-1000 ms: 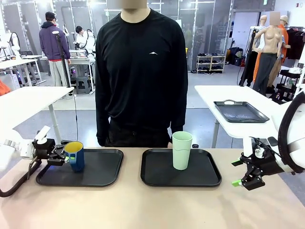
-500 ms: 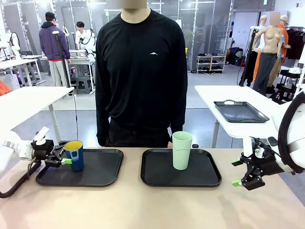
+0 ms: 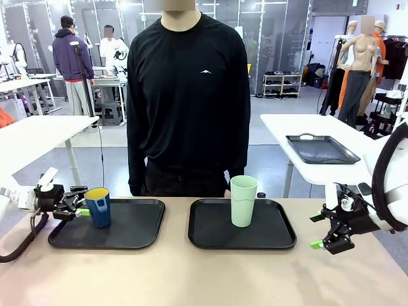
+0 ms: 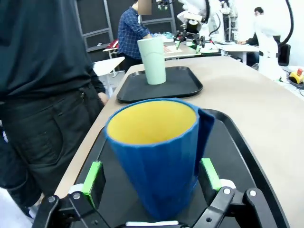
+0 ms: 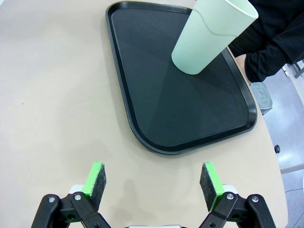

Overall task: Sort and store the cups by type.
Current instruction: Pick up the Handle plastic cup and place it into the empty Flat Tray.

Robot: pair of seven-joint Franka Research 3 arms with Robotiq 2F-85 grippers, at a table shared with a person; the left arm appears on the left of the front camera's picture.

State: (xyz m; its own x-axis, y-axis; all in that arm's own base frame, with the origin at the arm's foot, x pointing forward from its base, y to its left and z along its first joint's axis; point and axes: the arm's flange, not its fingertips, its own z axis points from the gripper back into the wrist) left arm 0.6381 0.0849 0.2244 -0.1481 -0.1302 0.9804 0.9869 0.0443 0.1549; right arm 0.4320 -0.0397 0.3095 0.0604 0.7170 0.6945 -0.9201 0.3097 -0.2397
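Observation:
A dark blue mug [image 3: 98,206] with a yellow inside stands upright just left of the middle of the left black tray [image 3: 127,226]. My left gripper [image 3: 78,210] is open just left of it. In the left wrist view the mug [image 4: 156,152] stands between the spread green pads [image 4: 92,176], not gripped. The pale mint-green tumbler [image 3: 243,201] stands upright on the right black tray [image 3: 274,233]. My right gripper [image 3: 330,241] hangs open over bare table right of that tray. In the right wrist view it [image 5: 153,183] holds nothing, and the tumbler [image 5: 209,38] is at the tray's [image 5: 190,123] far end.
A person in a black top [image 3: 188,95] stands at the far side of the table, between the two trays, arms down. A white side table with another dark tray [image 3: 320,148] is at the back right. Bare tabletop [image 3: 191,274] runs along the front.
My left gripper has opened, let go of the blue mug and drawn back to the left. The mug now stands on the left tray. The right arm and tumbler have not moved.

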